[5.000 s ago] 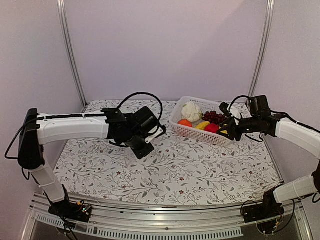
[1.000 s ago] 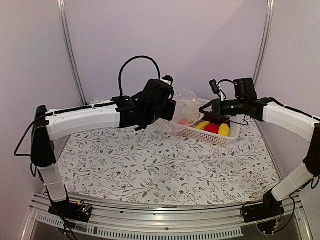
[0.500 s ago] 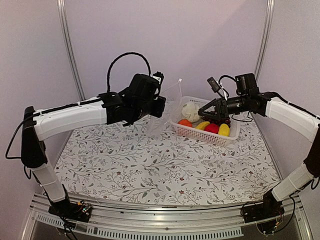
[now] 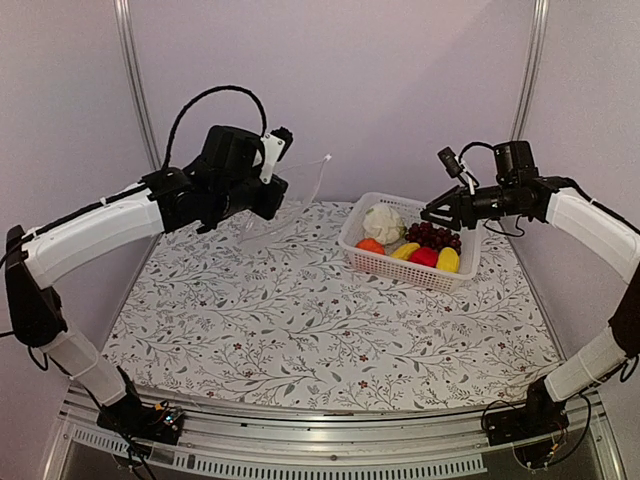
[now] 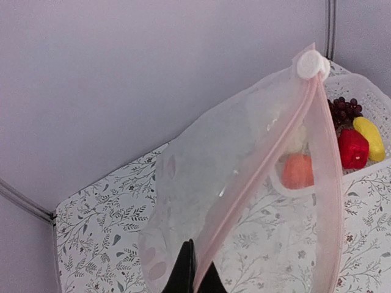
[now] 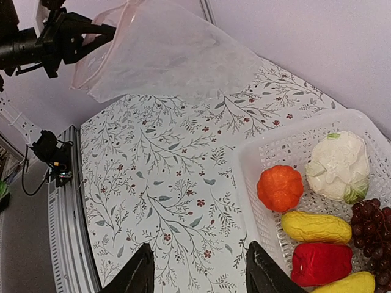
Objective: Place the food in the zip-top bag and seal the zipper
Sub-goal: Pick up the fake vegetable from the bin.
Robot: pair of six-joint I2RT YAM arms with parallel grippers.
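Top external view: at the back, on the right of the flowered worktop (image 4: 330,330), the white basket (image 4: 398,266) still holds all the food (image 4: 423,256), cauliflower (image 4: 383,222) included. The right gripper (image 4: 436,212), jaws wide and empty, has drawn back above its far right rim. At far left, the left gripper (image 4: 274,160), clamped on the zipper (image 5: 269,171), has swung the zip-top bag (image 4: 292,196) up and away from the basket, empty, so loading has not begun.

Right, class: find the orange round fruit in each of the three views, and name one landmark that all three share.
Top external: the orange fruit is right of centre, in the near-left corner of the white basket.
Left wrist: the orange fruit is right of centre, blurred behind the zip-top bag.
Right wrist: the orange fruit is at lower right.
Shared landmark: the white basket holding it.
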